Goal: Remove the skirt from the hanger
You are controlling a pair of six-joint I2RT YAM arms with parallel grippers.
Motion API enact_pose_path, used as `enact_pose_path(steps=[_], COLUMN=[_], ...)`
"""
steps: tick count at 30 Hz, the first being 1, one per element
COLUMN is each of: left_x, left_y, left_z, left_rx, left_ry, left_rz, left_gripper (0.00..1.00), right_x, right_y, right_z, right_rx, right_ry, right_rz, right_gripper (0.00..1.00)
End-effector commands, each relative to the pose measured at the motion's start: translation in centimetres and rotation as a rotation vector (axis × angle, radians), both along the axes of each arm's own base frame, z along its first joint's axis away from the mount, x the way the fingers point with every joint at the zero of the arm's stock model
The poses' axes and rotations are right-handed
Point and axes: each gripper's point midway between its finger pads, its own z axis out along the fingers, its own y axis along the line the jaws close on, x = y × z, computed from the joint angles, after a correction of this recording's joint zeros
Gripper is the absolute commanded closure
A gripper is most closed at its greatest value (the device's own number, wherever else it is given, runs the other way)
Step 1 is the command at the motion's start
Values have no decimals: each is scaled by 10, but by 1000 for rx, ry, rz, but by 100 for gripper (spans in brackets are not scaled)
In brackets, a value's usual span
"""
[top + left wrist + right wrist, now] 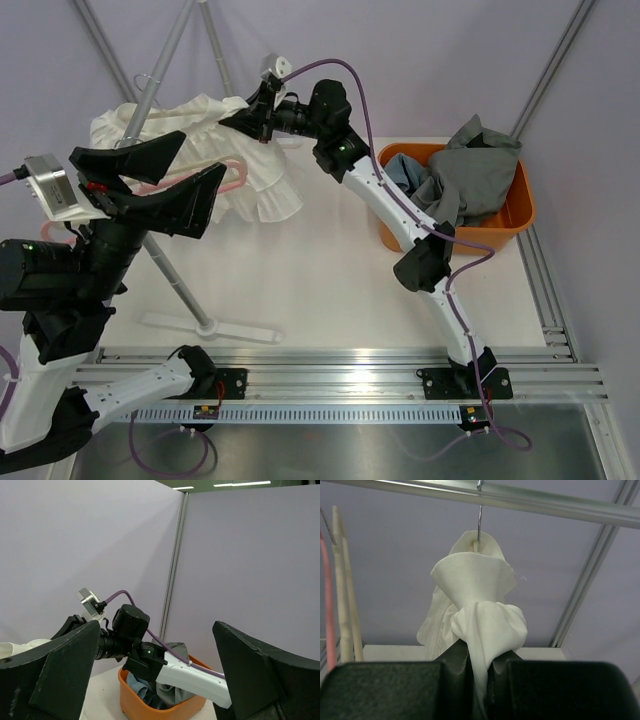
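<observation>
Right gripper (479, 662): you have its jaws drawn narrow and clamped on a bunched fold of the white skirt (480, 615). In the right wrist view the fabric is pinched between the two black fingers and bulges out just above them.

Skirt: it hangs from the hanger, whose metal hook (479, 522) rises out of the top of the fabric and goes over the rail (520, 500) overhead. The cloth covers the hanger's body, so its shape cannot be told. In the top view the skirt sits at the far left of the table (320, 270), beside the rack pole (170, 270), with its ruffled hem spread below the right arm's wrist.

Left gripper (203, 155): its jaws stand wide apart and hold nothing. It is raised near the camera on the left side, with its fingers pointed toward the skirt but not touching it. Its own wrist view looks across at the right arm and the pale lavender-grey partition wall.

Other items: a pink hanger (235, 180) lies against the skirt near the left fingers. An orange basket (510, 225) stands at the far right of the table with grey garments (470, 175) heaped in it and over its rim. The rack's foot (215, 328) rests on the table near the left arm's base.
</observation>
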Motion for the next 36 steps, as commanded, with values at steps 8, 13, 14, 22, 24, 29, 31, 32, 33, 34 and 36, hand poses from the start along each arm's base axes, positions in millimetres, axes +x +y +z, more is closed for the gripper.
enact_pose_path(steps=[8, 13, 14, 22, 24, 29, 31, 32, 33, 34, 36], left_x=[-10, -9, -8, -8, -8, -7, 0, 1, 4, 9, 13], left_y=[2, 0, -1, -17, -24, -41, -50, -54, -59, -66, -73], left_z=[29, 29, 28, 22, 18, 4, -6, -10, -14, -24, -36], left_rx=[-81, -82, -78, -48, -43, -61, -46, -44, -32, -8, 18], left_ry=[-48, -45, -38, 32, 49, 147, 198, 222, 243, 279, 322], left_rz=[-44, -46, -47, -118, -153, -236, -249, -257, -266, -266, -274], left_gripper=[1, 1, 1, 1, 1, 7, 8, 8, 8, 8, 8], right_x=[-48, -42, -40, 1, 8, 15, 16, 4, 2, 3, -11], right_y=[17, 24, 24, -13, -25, -59, -69, -82, -91, -96, -118], right_z=[64, 47, 42, 37, 35, 20, -5, 12, 13, -9, -7], right_rx=[209, 163, 151, 202, 200, 182, 138, 155, 157, 107, 80], right_ry=[-145, -99, -88, 103, 125, 210, 257, 245, 258, 316, 355], right_rz=[37, 34, 21, -158, -184, -294, -347, -360, -395, -431, -472], right_gripper=[100, 100, 100, 100, 100, 100, 100, 100, 100, 100, 100])
